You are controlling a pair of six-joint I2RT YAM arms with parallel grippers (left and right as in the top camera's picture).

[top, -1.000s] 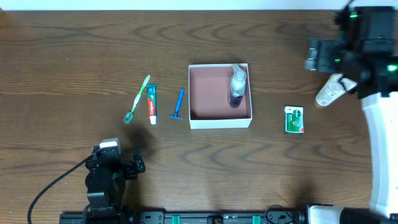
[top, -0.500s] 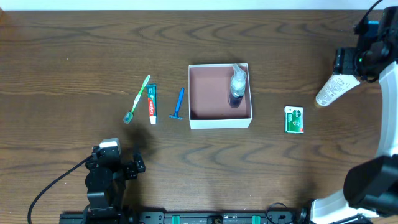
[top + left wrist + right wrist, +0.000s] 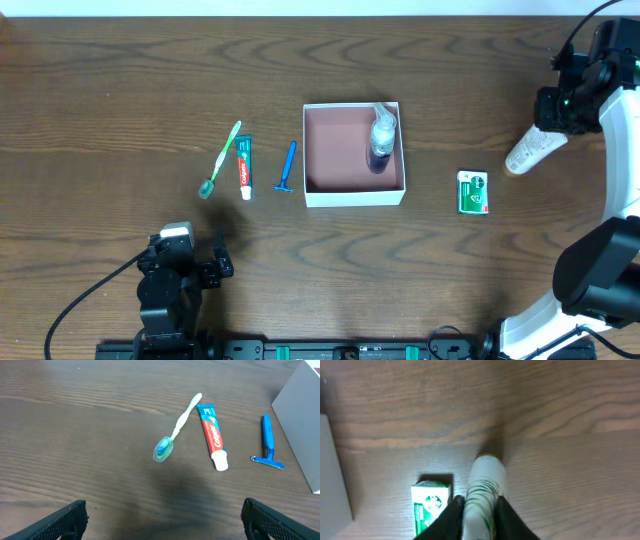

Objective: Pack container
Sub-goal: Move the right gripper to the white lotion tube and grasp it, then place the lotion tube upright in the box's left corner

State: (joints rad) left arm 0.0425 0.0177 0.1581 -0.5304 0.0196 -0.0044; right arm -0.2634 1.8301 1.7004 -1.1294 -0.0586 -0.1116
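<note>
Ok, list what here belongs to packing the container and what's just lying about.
Job: container, bottle inside it, toothbrush, toothpaste, razor, green-and-white packet, white tube in the right gripper.
Lying about: only the black cable by the left arm.

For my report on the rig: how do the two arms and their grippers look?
The left arm is black, with a pale block on top and a black cable; its fingers are black and ridged. The right arm has white links, black joints and a green light; its fingers are dark.
</note>
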